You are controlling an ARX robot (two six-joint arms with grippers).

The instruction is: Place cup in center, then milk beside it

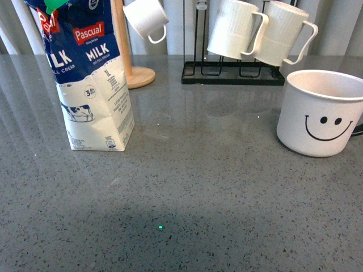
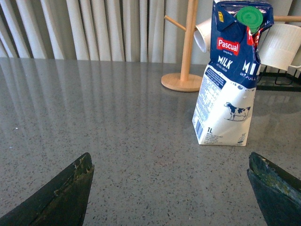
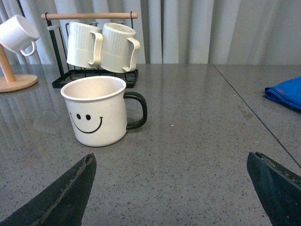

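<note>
The off-white cup with a black smiley face stands upright at the right of the grey table; the right wrist view shows the cup with its black handle. The milk, a blue and white Pascual carton, stands upright at the left; the left wrist view shows the milk with its green cap. Neither arm shows in the front view. My left gripper is open and empty, well short of the milk. My right gripper is open and empty, short of the cup.
A black rack with two ribbed white mugs stands at the back. A wooden mug tree carries a small white cup. A blue cloth lies far right. The grey table spreads between milk and cup.
</note>
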